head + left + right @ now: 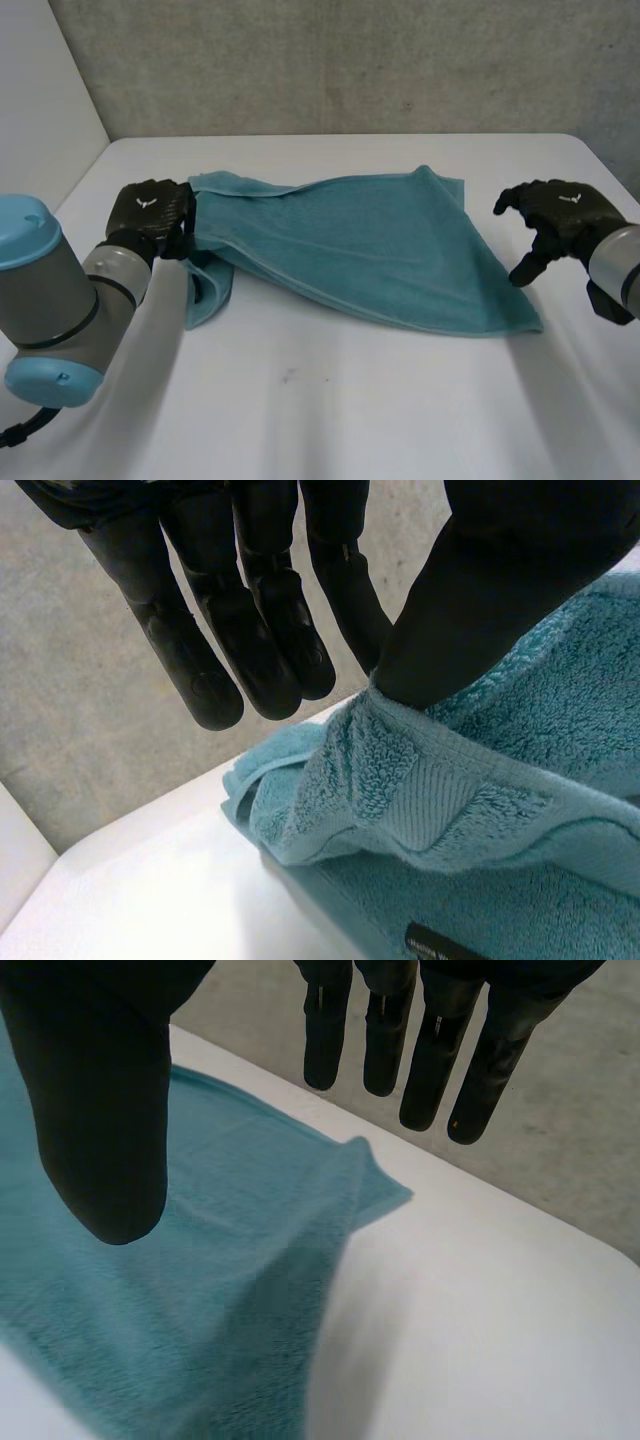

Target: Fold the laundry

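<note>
the teal terry-cloth towel lies on the white table, doubled over askew with its edges unmatched, so a tidy fold looks barely begun. the left robot hand pinches its bunched left end. the right robot hand hovers just beside the right edge, fingers spread, holding nothing.

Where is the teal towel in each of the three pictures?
Head view: the towel is spread across the middle of the white table, between the left hand and the right hand.
Left wrist view: the towel is bunched up right under the left hand.
Right wrist view: the towel lies flat under the right hand, one corner showing.
Shared landmark: the white table beneath the towel.
</note>
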`<state>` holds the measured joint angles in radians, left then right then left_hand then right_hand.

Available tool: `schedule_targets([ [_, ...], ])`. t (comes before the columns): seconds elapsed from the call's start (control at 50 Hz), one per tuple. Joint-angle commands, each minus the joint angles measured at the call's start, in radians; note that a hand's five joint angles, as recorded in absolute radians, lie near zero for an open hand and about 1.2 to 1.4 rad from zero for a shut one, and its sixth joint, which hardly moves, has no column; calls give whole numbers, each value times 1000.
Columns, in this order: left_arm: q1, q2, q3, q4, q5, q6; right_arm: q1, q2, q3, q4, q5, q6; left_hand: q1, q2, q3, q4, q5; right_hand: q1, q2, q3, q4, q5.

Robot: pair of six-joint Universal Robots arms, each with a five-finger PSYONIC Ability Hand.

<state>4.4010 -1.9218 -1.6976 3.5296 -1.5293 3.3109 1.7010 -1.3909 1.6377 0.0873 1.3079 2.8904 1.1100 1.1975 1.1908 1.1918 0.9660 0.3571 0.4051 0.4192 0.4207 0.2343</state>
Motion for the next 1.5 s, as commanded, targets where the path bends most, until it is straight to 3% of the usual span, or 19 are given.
schedule_targets([
  [0.02,0,-11,23,-6,6,4,-18,-31,197,-144,-36,-158,286,199,205,204,256,159,111,97,96,108],
  [0.2,12,-23,27,-6,8,3,-90,13,370,-357,-81,-353,286,199,205,204,256,189,141,127,125,137],
  [0.4,14,-28,27,-5,8,3,-110,121,364,-463,-131,-381,286,199,205,204,256,297,249,235,234,246],
  [0.7,17,-36,30,-1,9,1,-104,236,306,-521,-122,-416,286,199,205,204,256,444,396,382,381,392],
  [0.76,17,-40,30,-1,9,1,-104,240,297,-524,-116,-422,286,199,205,204,256,576,528,514,513,525],
  [0.8,17,-43,30,-1,9,3,-109,240,288,-538,-122,-422,286,199,205,204,256,980,932,917,916,928],
  [0.9,17,-65,27,2,9,4,-109,234,271,-578,-107,-412,286,199,205,204,256,1039,991,977,976,987],
  [0.96,17,-80,26,3,8,4,-107,230,263,-575,-91,-413,286,199,205,204,256,1039,991,977,976,987],
  [1.08,14,-124,23,3,8,6,-96,142,263,-555,-18,-407,-133,-220,-214,-215,-163,1039,991,977,976,987],
  [1.28,12,-152,26,3,6,7,-106,52,229,-442,50,-363,-148,-235,-229,-230,-178,1039,991,977,976,987],
  [1.5,-12,-140,0,-17,6,1,-104,29,202,-365,62,-313,-151,-238,-232,-233,-181,1039,991,977,976,987],
])
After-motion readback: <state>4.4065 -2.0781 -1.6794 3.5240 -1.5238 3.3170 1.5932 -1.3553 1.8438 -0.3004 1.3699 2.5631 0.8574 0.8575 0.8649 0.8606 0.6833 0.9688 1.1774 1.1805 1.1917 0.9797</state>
